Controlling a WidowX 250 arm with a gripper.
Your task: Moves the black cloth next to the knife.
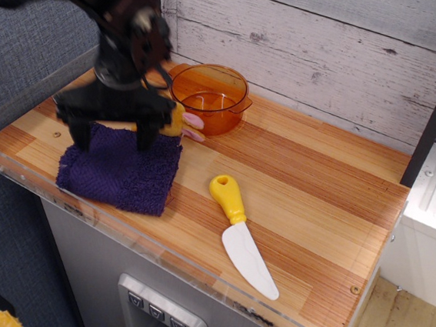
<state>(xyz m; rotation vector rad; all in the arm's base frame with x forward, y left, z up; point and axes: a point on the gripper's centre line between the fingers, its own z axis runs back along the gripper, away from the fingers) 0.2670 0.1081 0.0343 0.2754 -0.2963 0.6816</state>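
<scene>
My black claw [114, 134] is hanging wide open, fingertips just over the far edge of the dark purple fuzzy folded cloth [121, 170]. To its right the yellow-handled white-bladed toy knife [243, 235] is lying apart from the cloth, blade pointing toward the front-right. Striped wooden counter [315, 196]; orange translucent pot [209, 97] behind; whitewashed plank wall [330, 43].

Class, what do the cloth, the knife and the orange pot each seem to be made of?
Black cloth: fuzzy terry fabric, looped matte pile. Knife: probably plastic, with a smooth glossy yellow handle and a white blade. Orange pot: translucent plastic, likely; light passes through its walls.
</scene>
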